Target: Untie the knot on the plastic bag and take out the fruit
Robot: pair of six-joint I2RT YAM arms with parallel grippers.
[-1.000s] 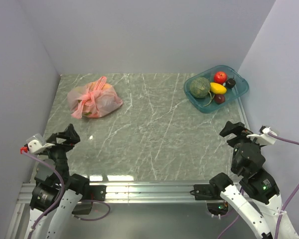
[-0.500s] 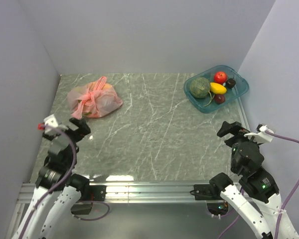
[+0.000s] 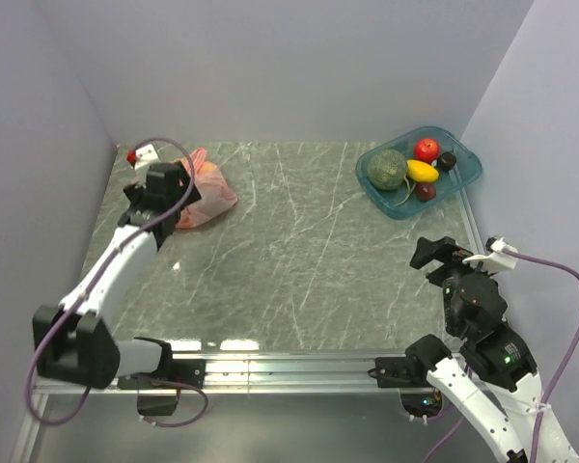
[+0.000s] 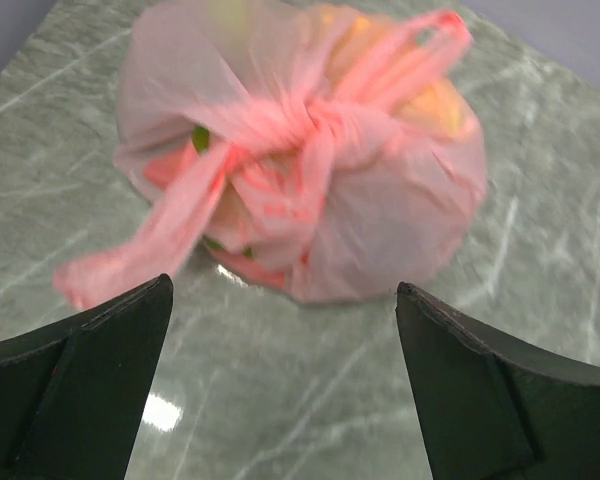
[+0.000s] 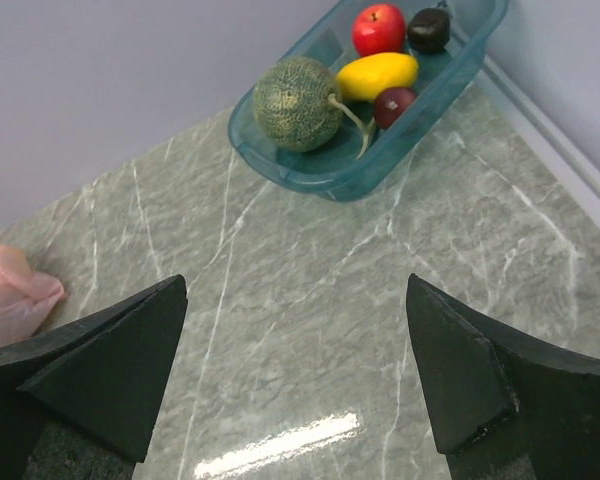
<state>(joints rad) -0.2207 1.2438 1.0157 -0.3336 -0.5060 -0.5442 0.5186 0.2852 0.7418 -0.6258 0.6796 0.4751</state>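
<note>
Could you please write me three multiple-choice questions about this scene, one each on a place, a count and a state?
1. Where does the pink bag lie on the table?
A. far left corner
B. far right corner
C. near edge, in the middle

2. How many things lie in the teal tray?
A. two
B. five
C. eight

3. How is the knot of the bag?
A. tied
B. undone, bag lying open
C. cut off

Answers:
1 A: the top view shows it at the far left.
2 B: a melon, an apple, a yellow fruit, a black fruit and a maroon fruit.
3 A: the left wrist view shows it bunched tight.
</note>
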